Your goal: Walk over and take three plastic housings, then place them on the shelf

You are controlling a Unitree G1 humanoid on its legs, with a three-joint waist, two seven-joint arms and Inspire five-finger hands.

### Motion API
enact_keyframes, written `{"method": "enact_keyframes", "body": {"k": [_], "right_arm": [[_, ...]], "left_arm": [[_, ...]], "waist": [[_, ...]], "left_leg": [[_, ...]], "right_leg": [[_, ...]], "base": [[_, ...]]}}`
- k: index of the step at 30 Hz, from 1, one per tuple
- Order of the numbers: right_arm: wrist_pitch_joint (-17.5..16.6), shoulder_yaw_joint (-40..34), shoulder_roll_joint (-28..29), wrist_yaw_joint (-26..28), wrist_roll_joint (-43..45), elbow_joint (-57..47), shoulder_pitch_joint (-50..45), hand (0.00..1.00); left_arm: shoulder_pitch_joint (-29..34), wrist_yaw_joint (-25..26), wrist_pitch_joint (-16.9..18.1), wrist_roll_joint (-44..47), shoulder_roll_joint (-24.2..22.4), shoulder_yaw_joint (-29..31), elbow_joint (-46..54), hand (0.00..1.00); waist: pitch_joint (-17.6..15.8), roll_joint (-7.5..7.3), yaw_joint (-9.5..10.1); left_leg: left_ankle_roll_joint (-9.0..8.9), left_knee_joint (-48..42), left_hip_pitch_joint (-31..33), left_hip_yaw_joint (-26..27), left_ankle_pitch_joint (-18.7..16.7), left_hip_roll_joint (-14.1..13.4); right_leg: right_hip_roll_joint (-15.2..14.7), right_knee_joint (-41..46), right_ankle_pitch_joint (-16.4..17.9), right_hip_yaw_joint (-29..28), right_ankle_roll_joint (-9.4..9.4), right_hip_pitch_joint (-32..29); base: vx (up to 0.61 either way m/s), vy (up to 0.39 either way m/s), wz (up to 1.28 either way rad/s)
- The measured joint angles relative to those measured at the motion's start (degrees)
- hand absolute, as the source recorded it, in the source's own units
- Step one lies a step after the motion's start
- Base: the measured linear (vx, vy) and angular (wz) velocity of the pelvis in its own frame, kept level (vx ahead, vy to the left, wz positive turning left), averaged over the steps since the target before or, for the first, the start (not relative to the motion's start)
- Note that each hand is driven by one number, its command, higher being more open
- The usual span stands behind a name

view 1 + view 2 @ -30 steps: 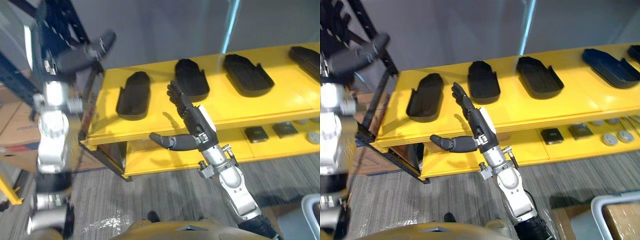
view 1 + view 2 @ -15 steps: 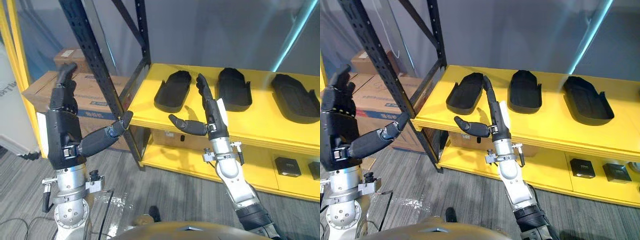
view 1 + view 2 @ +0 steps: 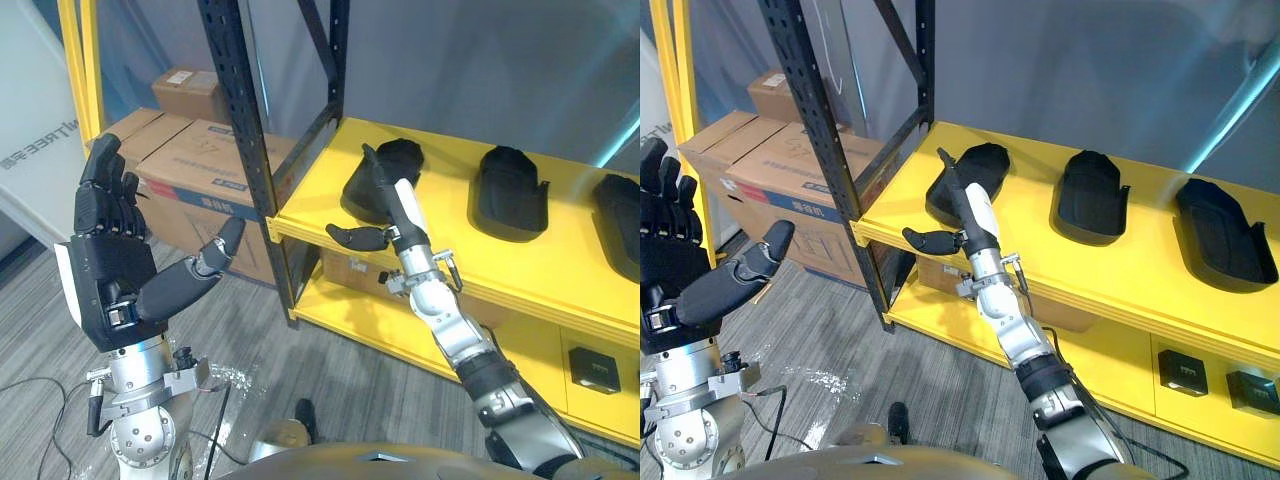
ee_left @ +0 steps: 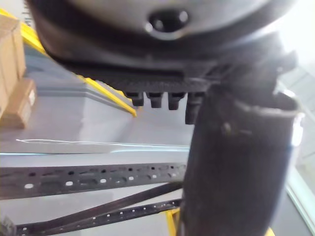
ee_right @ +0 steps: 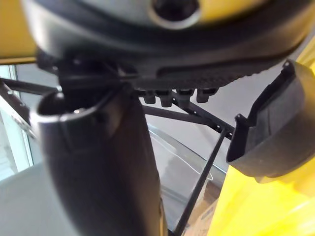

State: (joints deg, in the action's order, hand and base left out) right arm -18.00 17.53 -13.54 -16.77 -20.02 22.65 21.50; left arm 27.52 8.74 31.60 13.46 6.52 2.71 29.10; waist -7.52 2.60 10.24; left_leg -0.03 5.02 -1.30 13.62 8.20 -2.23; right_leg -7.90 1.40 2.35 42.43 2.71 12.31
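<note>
This looks like a storeroom or a workshop's stock area. A yellow shelf (image 3: 1120, 265) runs along a plain grey wall (image 3: 1090, 70). It is carried on black punched-steel uprights (image 3: 823, 130) with a diagonal brace (image 3: 902, 50), the sort of racking used for stock. Black plastic housings (image 3: 1092, 198) lie spaced in a row on the shelf, and small dark parts (image 3: 1183, 372) sit on the lower shelf (image 3: 1120, 390). Taped cardboard boxes (image 3: 760, 170) are stacked on the floor (image 3: 840, 360) beside the rack; the floor is a grey streaked covering. Another yellow frame (image 3: 80, 60) stands behind the boxes.
</note>
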Motion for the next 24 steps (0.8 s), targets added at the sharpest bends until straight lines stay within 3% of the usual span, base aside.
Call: {"method": "enact_keyframes", "body": {"k": [5,9,24], "right_arm": [[2.0,0.1,0.1,-0.7,-0.9,2.7,3.1,1.0],[2.9,0.1,0.1,-2.6,-2.3,4.7,4.7,1.0],[9.9,0.4,-2.1,-7.9,-9.3,11.7,9.2,1.0]], "left_arm": [[-0.1,-4.3,-4.8,5.8,0.0,-2.9,-3.2,1.0],[-0.4,-4.5,-6.8,6.0,0.0,-5.7,-4.6,1.0],[-1.2,-3.1,-9.3,6.8,0.2,-8.9,-6.2,1.0]], "waist": [[-1.6,-0.28,0.41],[-1.9,-0.31,0.36],[-3.3,0.37,0.4]], "left_leg": [[-0.04,0.0,-0.1,0.0,0.1,-0.1],[-0.04,0.0,0.6,0.1,0.2,-0.2],[0.0,0.0,0.1,0.0,0.2,-0.2]], "right_leg": [[-0.3,1.2,0.8,0.0,0.0,-0.3],[-0.4,1.7,1.0,-0.1,-0.05,-1.1],[-1.1,4.1,2.2,-0.1,-0.19,-1.4]], "base": [[0.0,0.003,0.01],[0.0,0.0,0.0],[0.01,0.001,0.0]]}}
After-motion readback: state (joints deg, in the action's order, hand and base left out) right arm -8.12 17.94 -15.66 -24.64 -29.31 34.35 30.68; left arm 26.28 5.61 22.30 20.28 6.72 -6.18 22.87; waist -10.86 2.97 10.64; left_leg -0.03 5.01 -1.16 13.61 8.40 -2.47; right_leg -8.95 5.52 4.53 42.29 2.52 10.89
